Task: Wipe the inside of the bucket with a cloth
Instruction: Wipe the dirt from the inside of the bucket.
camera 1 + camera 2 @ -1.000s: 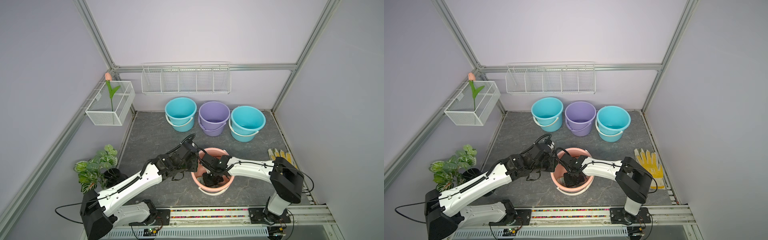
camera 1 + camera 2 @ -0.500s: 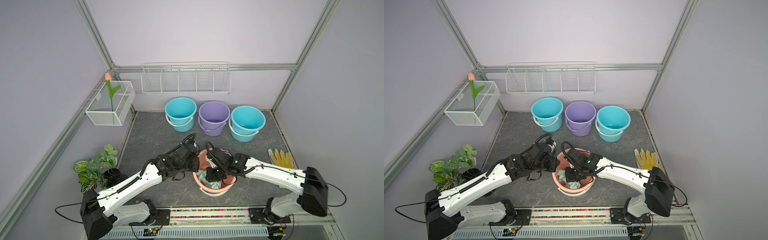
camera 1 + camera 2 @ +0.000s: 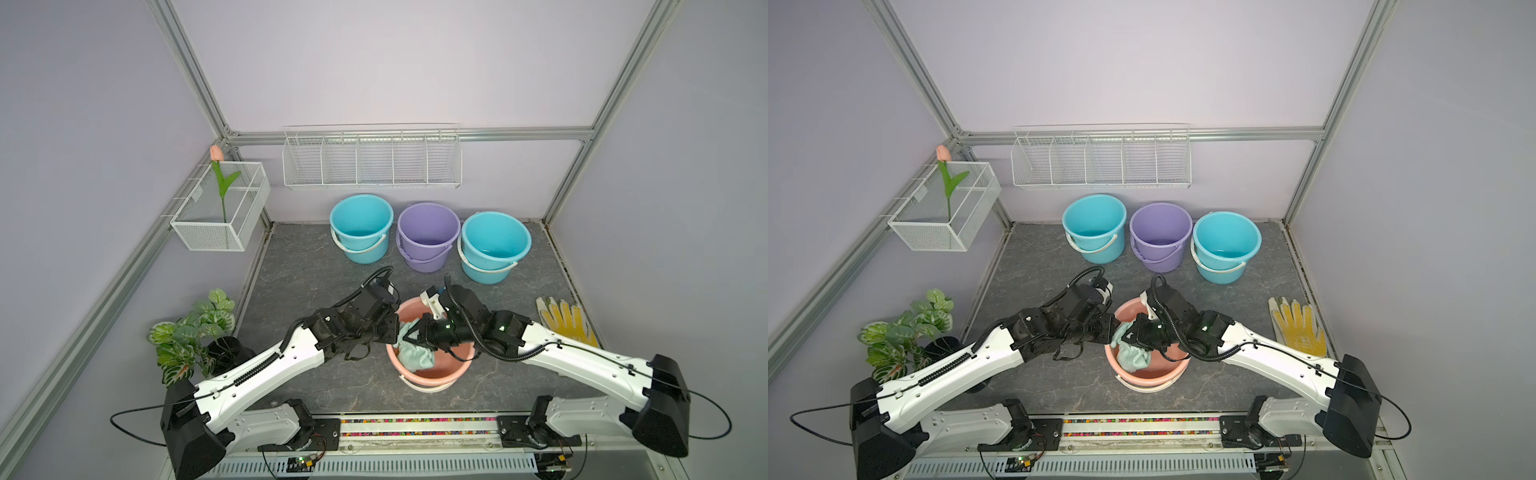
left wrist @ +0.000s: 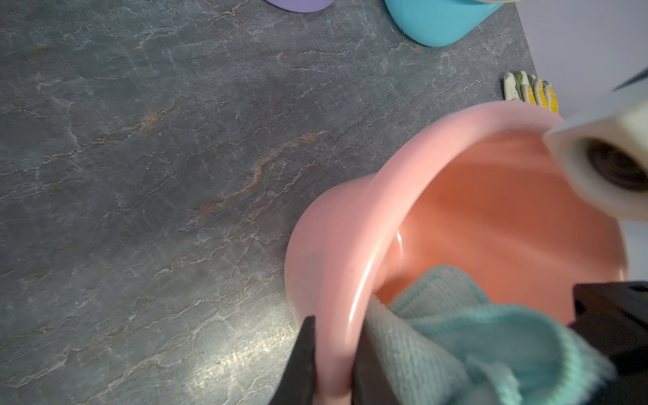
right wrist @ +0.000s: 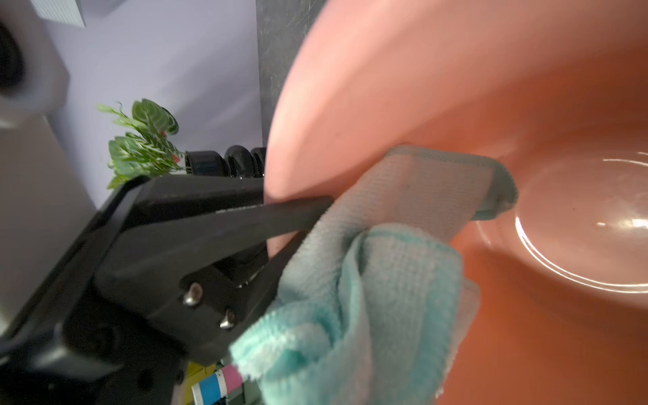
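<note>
The pink bucket (image 3: 446, 374) (image 3: 1156, 376) stands at the table's front centre. My left gripper (image 3: 392, 332) (image 3: 1111, 332) is shut on its left rim, and in the left wrist view one finger sits outside the wall and one inside (image 4: 333, 354). The mint-green cloth (image 3: 413, 356) (image 3: 1133, 358) hangs bunched inside the bucket against that left wall. My right gripper (image 3: 409, 336) (image 3: 1130, 337) is shut on the cloth, which hides its fingertips. The right wrist view shows the cloth (image 5: 385, 280) beside the left gripper's fingers (image 5: 245, 224) and the bucket's shiny floor (image 5: 578, 224).
Two turquoise buckets (image 3: 361, 235) (image 3: 494, 245) and a purple one (image 3: 428, 237) line the back. A yellow work glove (image 3: 567, 322) lies at the right edge. A potted plant (image 3: 193, 332) stands front left. A wire basket with a tulip (image 3: 220, 208) and a wire shelf (image 3: 372, 158) hang on the walls.
The right arm has risen and its gripper has drawn the cloth up from the bucket's bottom to the left wall. The left gripper has stayed clamped on the rim.
</note>
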`<state>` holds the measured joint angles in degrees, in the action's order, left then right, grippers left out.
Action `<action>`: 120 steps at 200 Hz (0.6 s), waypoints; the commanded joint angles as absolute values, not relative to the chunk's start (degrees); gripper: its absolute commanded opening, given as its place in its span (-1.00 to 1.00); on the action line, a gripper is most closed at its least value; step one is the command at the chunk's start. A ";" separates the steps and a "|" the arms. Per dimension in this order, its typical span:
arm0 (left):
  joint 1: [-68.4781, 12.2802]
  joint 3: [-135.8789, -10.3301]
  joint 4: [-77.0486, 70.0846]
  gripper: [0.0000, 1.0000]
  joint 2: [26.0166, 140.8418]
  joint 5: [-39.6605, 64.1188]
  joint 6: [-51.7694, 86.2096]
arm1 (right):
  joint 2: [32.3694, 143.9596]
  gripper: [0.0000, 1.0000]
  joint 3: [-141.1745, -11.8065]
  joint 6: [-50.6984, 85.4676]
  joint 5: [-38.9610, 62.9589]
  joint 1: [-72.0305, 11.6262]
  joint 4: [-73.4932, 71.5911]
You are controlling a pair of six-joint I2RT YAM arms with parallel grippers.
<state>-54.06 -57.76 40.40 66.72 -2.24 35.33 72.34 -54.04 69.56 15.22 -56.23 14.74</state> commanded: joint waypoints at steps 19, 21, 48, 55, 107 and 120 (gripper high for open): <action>-54.42 -60.64 38.42 -1.00 66.20 -1.17 35.46 | 73.19 -0.87 -52.12 78.73 9.68 -56.07 8.20; -54.45 -60.64 38.37 -1.00 66.23 -1.11 35.43 | 73.30 -0.87 -52.12 78.70 9.14 -56.03 8.42; -54.41 -61.06 38.19 -1.00 66.95 -0.63 35.51 | 75.66 -0.86 -52.12 79.17 4.02 -56.08 10.69; -54.43 -61.17 38.06 -1.00 67.04 -0.49 35.49 | 76.57 -0.86 -52.06 79.44 3.13 -56.13 10.89; -54.41 -61.44 38.23 -1.00 67.24 -0.74 35.29 | 84.89 -0.86 -51.81 79.75 -1.84 -56.11 10.82; -54.43 -61.28 38.32 -1.00 67.24 -0.71 35.29 | 86.88 -0.86 -51.94 79.10 -2.92 -56.12 10.86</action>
<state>-53.30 -59.05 39.07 68.01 -3.75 38.79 82.19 -52.93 76.53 2.59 -57.58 9.98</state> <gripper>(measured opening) 0.144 0.093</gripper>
